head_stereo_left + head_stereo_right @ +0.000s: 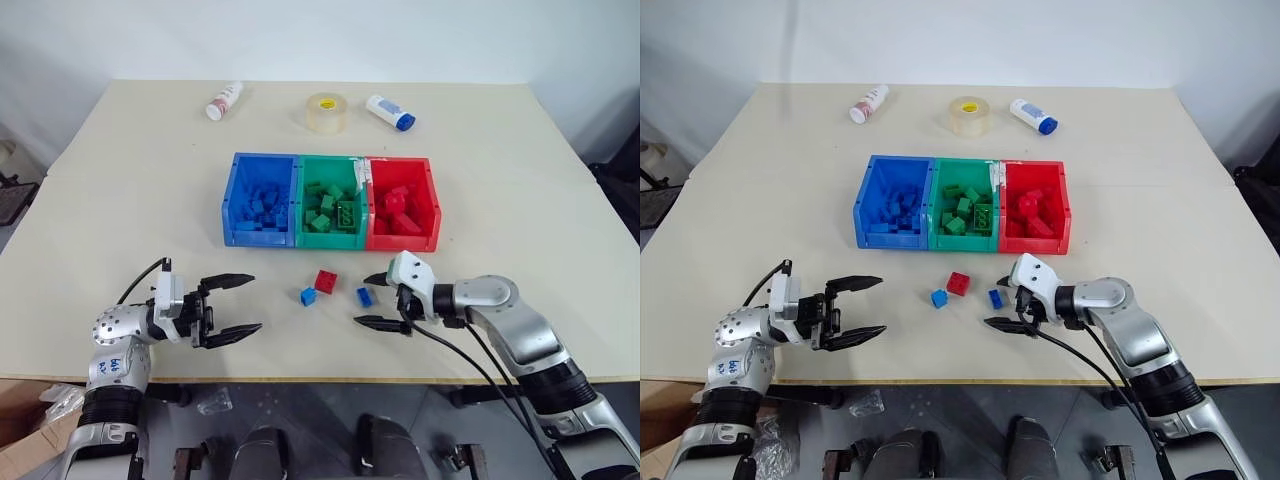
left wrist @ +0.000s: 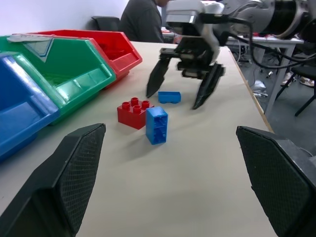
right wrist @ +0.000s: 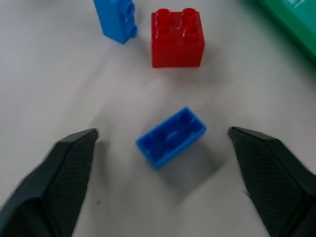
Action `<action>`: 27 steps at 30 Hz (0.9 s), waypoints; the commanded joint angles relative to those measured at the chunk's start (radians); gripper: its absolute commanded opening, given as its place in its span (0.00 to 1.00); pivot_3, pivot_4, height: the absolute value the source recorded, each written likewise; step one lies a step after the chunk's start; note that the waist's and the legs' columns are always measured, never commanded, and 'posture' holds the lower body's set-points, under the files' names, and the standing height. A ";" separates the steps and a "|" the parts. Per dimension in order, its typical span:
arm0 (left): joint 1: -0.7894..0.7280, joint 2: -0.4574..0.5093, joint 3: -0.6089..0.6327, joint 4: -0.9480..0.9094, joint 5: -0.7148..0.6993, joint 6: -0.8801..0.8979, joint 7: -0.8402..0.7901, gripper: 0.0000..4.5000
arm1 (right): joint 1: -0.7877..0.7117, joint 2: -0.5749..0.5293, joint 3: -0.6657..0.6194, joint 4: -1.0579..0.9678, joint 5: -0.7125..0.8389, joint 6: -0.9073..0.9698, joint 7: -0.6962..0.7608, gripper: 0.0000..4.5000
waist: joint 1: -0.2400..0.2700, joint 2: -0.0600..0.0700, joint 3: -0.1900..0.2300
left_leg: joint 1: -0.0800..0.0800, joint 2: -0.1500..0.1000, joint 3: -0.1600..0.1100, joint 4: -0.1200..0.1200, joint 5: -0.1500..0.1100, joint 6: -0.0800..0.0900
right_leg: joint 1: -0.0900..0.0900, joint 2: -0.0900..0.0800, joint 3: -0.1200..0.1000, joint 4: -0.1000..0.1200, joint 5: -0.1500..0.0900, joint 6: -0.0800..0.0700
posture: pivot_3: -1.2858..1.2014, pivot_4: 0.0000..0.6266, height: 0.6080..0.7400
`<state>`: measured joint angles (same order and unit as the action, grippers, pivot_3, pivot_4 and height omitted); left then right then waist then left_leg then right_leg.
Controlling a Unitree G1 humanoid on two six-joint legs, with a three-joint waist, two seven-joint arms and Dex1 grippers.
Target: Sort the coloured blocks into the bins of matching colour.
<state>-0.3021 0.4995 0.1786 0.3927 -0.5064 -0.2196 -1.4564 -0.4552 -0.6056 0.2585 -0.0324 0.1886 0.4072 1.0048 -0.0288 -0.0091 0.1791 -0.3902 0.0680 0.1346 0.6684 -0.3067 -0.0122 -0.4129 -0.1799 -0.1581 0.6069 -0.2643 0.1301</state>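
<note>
The blue bin (image 1: 240,198), green bin (image 1: 329,170) and red bin (image 1: 430,200) stand joined in a row mid-table, each holding several blocks of its own colour. Three loose blocks lie in front of them: a red block (image 1: 326,281), a blue block (image 1: 308,296) standing on end, and a second blue block (image 1: 364,296) lying hollow side up (image 3: 171,137). My right gripper (image 1: 370,300) is open and low over the table, one finger on each side of that second blue block, with gaps on both sides. My left gripper (image 1: 254,303) is open and empty, left of the loose blocks.
Two white bottles (image 1: 224,101) (image 1: 389,111) and a tape roll (image 1: 326,113) lie along the far side of the table. The table's front edge runs just below both grippers. A seated person (image 2: 143,19) shows behind the table in the left wrist view.
</note>
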 commanded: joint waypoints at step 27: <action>0.033 -0.006 0.011 -0.068 -0.012 -0.010 0.060 1.00 | -0.640 0.479 -0.076 0.654 -0.047 -0.348 -0.214 0.71 | -0.017 0.000 0.000 | 0.000 0.000 0.001 -0.001 0.000 -0.001 | -0.001 0.000 0.000 0.002 0.000 0.000 | 0.52 0.24 1.00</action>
<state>-0.2669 0.4902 0.1834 0.3309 -0.5092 -0.2200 -1.4011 -1.0614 -0.1410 0.2148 0.5542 0.1599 0.1429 0.8368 -0.0461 -0.0089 0.1791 -0.3901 0.0682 0.1354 0.6671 -0.3062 -0.0130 -0.4143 -0.1797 -0.1578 0.6092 -0.2646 0.1298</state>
